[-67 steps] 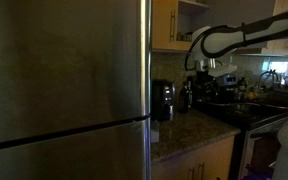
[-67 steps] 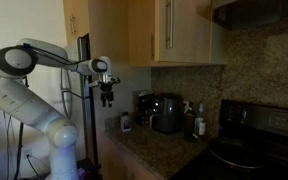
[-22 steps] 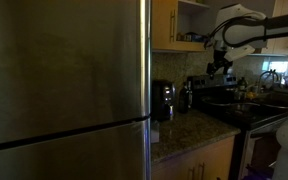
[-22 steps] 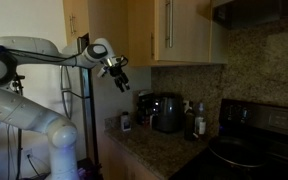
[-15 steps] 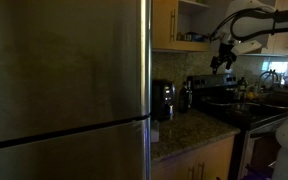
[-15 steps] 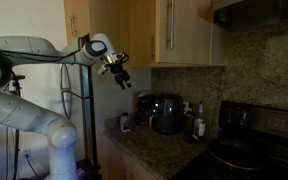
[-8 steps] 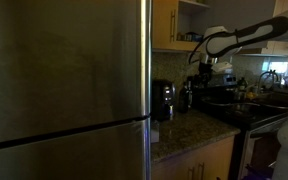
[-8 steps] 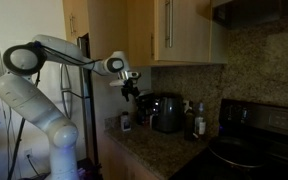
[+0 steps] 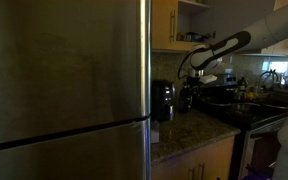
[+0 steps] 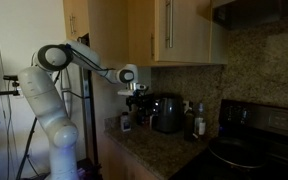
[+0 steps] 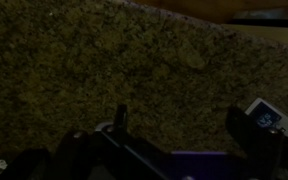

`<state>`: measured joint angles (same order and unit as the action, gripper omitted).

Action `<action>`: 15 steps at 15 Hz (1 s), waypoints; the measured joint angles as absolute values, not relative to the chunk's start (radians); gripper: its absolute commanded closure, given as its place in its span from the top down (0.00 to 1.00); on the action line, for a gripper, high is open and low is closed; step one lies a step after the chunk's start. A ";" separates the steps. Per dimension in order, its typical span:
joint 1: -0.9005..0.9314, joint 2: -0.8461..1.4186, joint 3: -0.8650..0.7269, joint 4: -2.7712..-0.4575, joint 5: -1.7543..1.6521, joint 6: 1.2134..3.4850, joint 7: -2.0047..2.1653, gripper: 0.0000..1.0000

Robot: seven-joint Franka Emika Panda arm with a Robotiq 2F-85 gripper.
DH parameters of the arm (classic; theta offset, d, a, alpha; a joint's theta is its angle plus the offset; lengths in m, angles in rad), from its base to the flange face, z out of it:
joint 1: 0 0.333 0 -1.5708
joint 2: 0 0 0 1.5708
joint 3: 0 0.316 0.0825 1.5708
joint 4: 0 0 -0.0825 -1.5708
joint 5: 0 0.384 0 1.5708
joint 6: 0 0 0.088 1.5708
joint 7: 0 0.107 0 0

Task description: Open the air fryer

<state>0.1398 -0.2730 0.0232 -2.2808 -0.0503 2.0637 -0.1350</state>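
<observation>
Gripper (image 10: 136, 96) was held pointing down over the granite counter (image 10: 149, 150), close to a dark appliance (image 10: 144, 105) and clear of the air fryer (image 10: 167, 113). The air fryer was seen closed and upright on the counter at the backsplash, between the dark appliance and a bottle (image 10: 197, 122). In the dim, blurred wrist view the fingers (image 11: 119, 118) were seen spread apart with nothing held. A steel fridge (image 9: 64, 90) was seen at the counter's end.
</observation>
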 measured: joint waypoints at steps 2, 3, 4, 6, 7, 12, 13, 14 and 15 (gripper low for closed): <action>0.139 -0.229 0.023 -2.274 -0.042 2.094 -0.122 1.00; 0.139 -0.188 0.023 -2.269 -0.028 2.135 -0.119 1.00; 0.138 -0.137 0.023 -2.259 -0.015 2.188 -0.112 1.00; 0.138 -0.034 0.025 -2.230 -0.003 2.298 -0.085 1.00; 0.138 0.011 0.025 -2.214 -0.003 2.348 -0.063 1.00; 0.136 0.132 0.027 -2.149 -0.011 2.491 0.054 1.00; 0.136 0.134 0.027 -2.145 -0.011 2.491 0.058 1.00; 0.136 0.134 0.028 -2.145 -0.011 2.491 0.059 1.00; 0.136 0.135 0.028 -2.145 -0.011 2.498 0.061 1.00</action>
